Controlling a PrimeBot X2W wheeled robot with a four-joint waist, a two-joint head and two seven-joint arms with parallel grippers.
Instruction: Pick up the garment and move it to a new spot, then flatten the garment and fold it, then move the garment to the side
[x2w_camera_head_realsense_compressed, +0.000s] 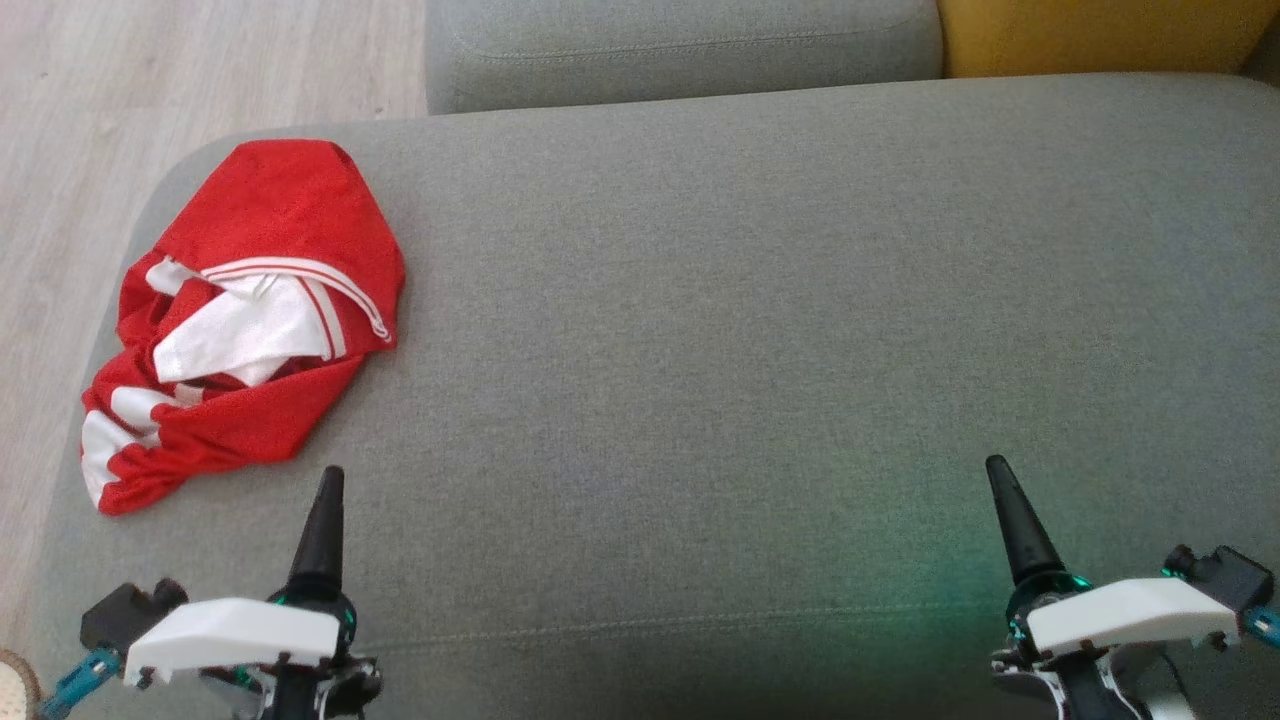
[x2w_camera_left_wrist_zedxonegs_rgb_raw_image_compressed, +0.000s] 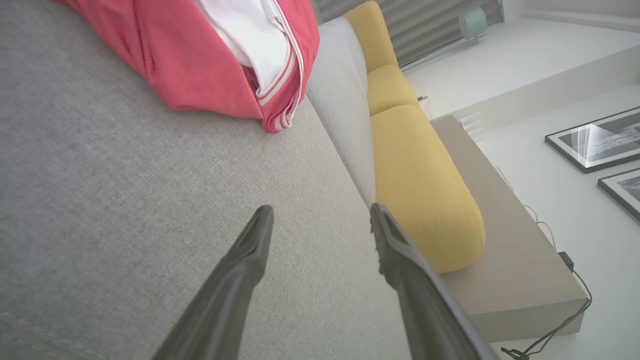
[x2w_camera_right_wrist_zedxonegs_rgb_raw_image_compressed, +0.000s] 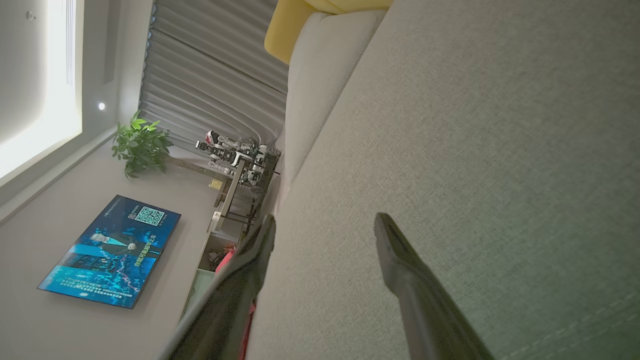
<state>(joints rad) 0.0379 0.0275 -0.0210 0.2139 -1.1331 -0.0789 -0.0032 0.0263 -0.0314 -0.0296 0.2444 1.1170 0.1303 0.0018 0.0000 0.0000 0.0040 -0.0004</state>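
The garment (x2w_camera_head_realsense_compressed: 250, 330) lies crumpled at the left end of the grey cushion (x2w_camera_head_realsense_compressed: 760, 320), close to its rounded edge, so a weak pinch may drag it over onto the floor (x2w_camera_head_realsense_compressed: 60, 150). My left tool (x2w_camera_left_wrist_zedxonegs_rgb_raw_image_compressed: 321, 212) hovers just short of the garment, fingers apart and empty; a shallow closure would likely catch one fold only. My right tool (x2w_camera_right_wrist_zedxonegs_rgb_raw_image_compressed: 324, 220), fingers likewise apart, sits well apart at the right, so a one-sided lift may leave the cloth bunched.
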